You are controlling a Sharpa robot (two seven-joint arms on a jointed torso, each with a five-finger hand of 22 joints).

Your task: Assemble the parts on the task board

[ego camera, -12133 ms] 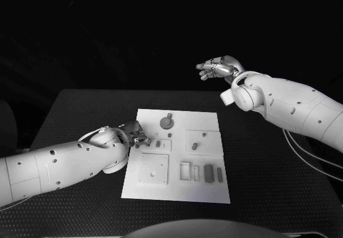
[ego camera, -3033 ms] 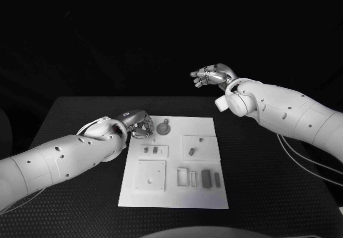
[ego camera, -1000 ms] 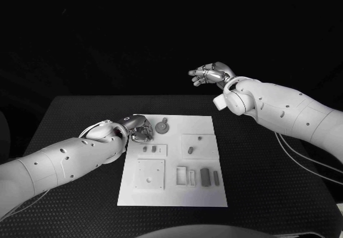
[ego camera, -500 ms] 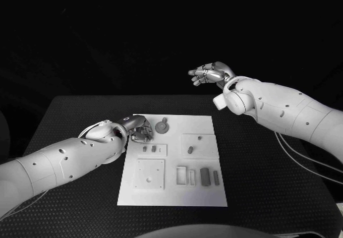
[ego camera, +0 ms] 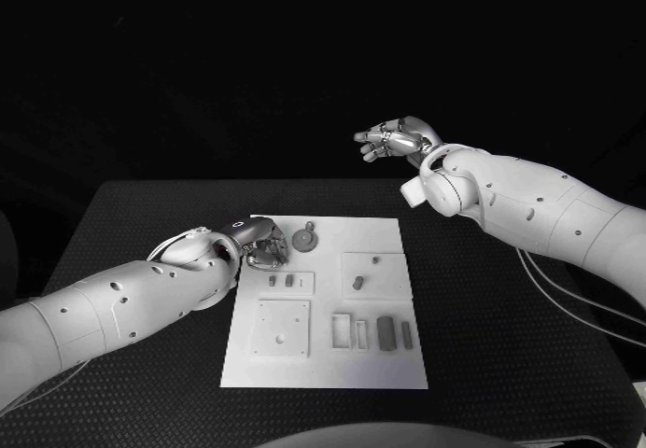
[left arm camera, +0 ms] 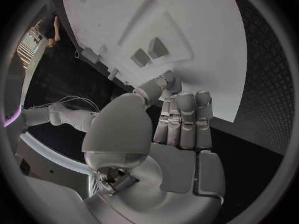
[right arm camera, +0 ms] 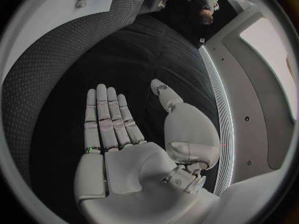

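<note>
The white task board lies mid-table. On it are a round grey part, two small parts in a small plate, one part on a square plate, and dark bars beside empty slots. My left hand sits at the board's far left edge, next to the round part. In the left wrist view this hand has bent fingers side by side over the board's edge, with a small part held at the thumb's tip. My right hand is raised beyond the table's far edge, flat and empty.
A larger square plate with a small bump sits at the board's near left. Black table stretches on both sides of the board. My right forearm hangs over the table's far right corner.
Over the last second nothing has visibly moved. Compared with twelve seconds ago, my left hand has shifted from beside the two small parts toward the board's far left corner.
</note>
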